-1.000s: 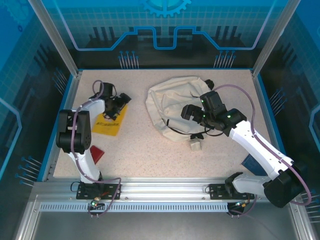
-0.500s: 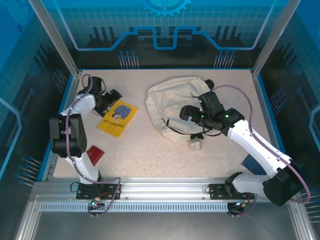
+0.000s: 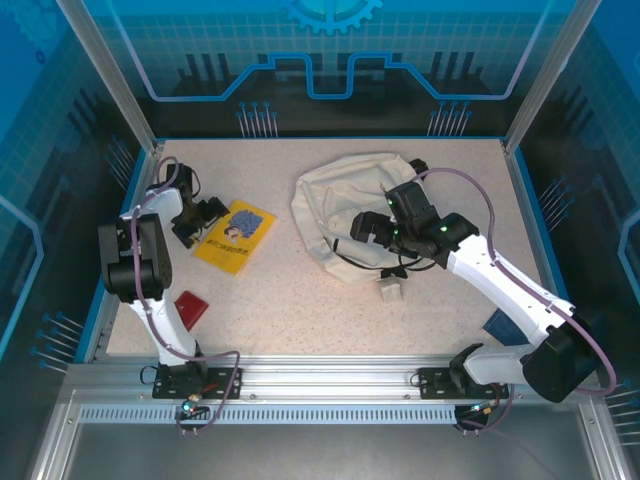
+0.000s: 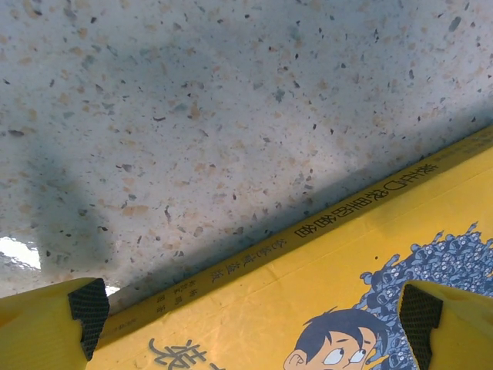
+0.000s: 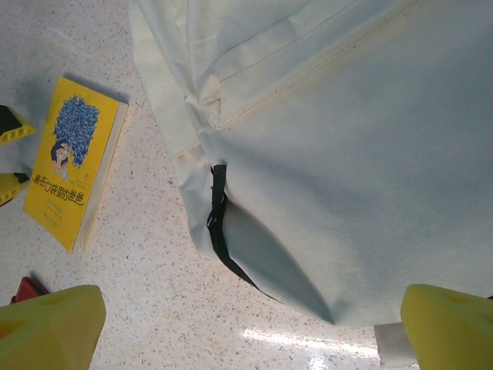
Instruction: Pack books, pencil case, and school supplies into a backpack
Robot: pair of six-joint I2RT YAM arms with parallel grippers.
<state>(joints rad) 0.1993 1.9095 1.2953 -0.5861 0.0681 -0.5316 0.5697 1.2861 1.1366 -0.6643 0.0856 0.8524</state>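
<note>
A yellow book (image 3: 236, 236) with a cartoon cover lies flat on the left of the table; its spine edge (image 4: 308, 231) runs diagonally under my left wrist. My left gripper (image 3: 197, 222) (image 4: 250, 308) is open, low over the book's left edge, with nothing held. The cream-white backpack (image 3: 345, 205) (image 5: 347, 154) lies in the middle, its black zip (image 5: 219, 223) parted a little. My right gripper (image 3: 366, 228) (image 5: 250, 331) hovers open over the backpack's near edge. From the right wrist the yellow book (image 5: 73, 162) lies left of the bag. A dark navy book (image 3: 498, 325) lies beside the right arm.
A small red item (image 3: 191, 305) (image 5: 27, 289) lies near the left arm's base. The backpack's beige tag (image 3: 390, 289) (image 5: 391, 347) rests on the table below the bag. Blue walls (image 3: 130, 200) border the speckled tabletop (image 3: 300, 310).
My left gripper slid off the top of the yellow book to its left edge, uncovering the cover. My right gripper shifted slightly left over the backpack.
</note>
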